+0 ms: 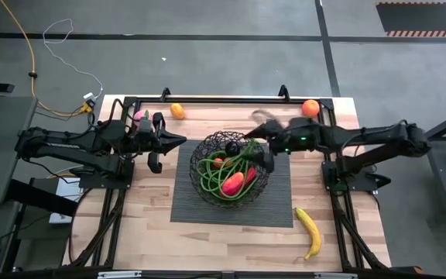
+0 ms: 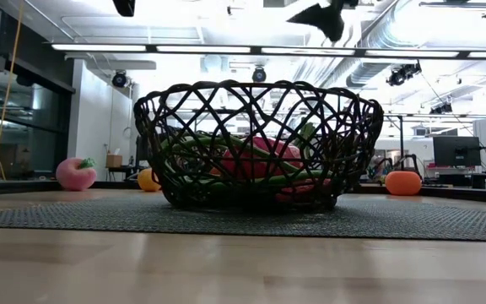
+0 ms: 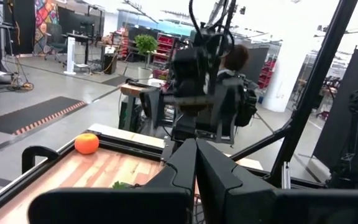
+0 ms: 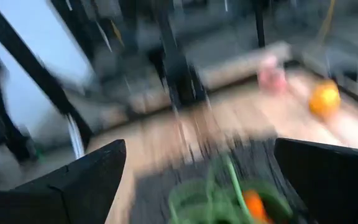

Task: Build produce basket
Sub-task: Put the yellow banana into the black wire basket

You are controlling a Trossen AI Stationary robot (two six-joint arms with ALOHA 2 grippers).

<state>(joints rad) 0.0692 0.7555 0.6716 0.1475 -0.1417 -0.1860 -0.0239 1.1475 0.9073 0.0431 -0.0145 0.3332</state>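
Observation:
The black wire basket [image 1: 231, 167] stands on a dark ribbed mat [image 1: 281, 209] at mid-table. It holds green beans [image 1: 211, 174], a red-yellow mango, another red item [image 1: 235, 183], a small orange and a dark round fruit [image 1: 231, 147]. My right gripper [image 1: 255, 138] hovers open above the basket's far right rim, with nothing between its fingers [image 4: 79, 180]. My left gripper [image 1: 180, 141] is shut and level, left of the basket, clear of it. Lying on the table are a banana [image 1: 310, 231], an orange, an oval yellow-orange fruit and a pink peach [image 2: 75, 173].
The banana lies on bare wood near the table's right front, off the mat. The oval fruit and the peach sit at the far left behind my left arm; the orange sits at the far right corner. A black frame [image 1: 207, 99] runs along the table's far edge.

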